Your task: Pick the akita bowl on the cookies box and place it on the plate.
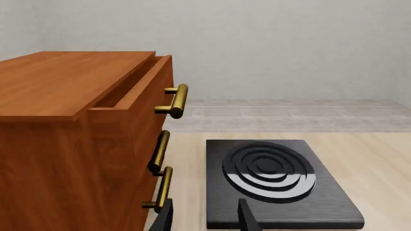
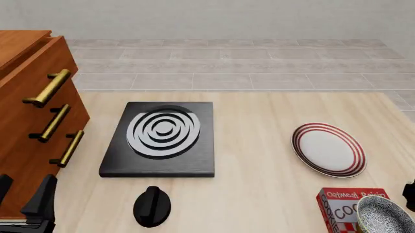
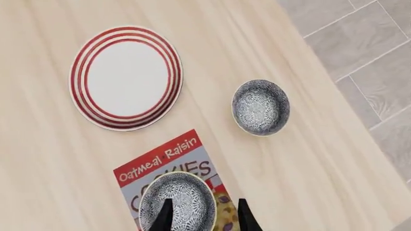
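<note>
The akita bowl [image 3: 176, 202], white with fine dark speckles, sits on the red cookies box [image 3: 163, 161] near the table's front right corner; both also show in the front view as bowl [image 2: 386, 216] and box [image 2: 338, 206]. My right gripper [image 3: 204, 219] is open above it, with one finger over the bowl's inside and the other outside its rim. I cannot tell whether they touch. The red-ringed white plate [image 2: 329, 149] lies bare just beyond the box, seen also as plate [image 3: 125, 77]. My left gripper [image 1: 205, 219] is open and empty at the front left, by the cabinet.
A second speckled bowl [image 3: 260, 107] rests on the table near its right edge. A black stove slab [image 2: 159, 138] with a knob [image 2: 152, 206] lies left of centre. A wooden drawer cabinet [image 2: 26, 121] with brass handles stands at the left, its top drawer slightly open.
</note>
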`<state>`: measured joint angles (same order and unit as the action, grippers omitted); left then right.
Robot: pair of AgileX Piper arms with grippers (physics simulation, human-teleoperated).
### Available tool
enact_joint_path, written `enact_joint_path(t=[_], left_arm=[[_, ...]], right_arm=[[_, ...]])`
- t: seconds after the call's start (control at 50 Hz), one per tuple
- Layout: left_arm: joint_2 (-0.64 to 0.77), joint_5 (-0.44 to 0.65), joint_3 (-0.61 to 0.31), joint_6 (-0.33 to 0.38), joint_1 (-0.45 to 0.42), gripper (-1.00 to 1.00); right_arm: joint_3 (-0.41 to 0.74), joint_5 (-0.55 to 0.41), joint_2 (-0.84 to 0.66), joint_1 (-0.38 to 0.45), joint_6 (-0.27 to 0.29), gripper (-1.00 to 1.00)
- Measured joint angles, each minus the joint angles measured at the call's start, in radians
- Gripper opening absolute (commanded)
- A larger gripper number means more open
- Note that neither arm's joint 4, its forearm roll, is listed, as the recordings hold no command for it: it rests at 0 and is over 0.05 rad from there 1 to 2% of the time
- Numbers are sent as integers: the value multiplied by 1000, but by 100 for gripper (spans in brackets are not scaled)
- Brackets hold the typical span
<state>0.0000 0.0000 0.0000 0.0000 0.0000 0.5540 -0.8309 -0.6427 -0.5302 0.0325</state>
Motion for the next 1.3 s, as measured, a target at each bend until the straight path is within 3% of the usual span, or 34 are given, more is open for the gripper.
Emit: enact_joint_path(t=[1.3], left_arm=[[0,0,0,0,0,100]], right_arm=[[-274,248,-132,-1,-79,100]])
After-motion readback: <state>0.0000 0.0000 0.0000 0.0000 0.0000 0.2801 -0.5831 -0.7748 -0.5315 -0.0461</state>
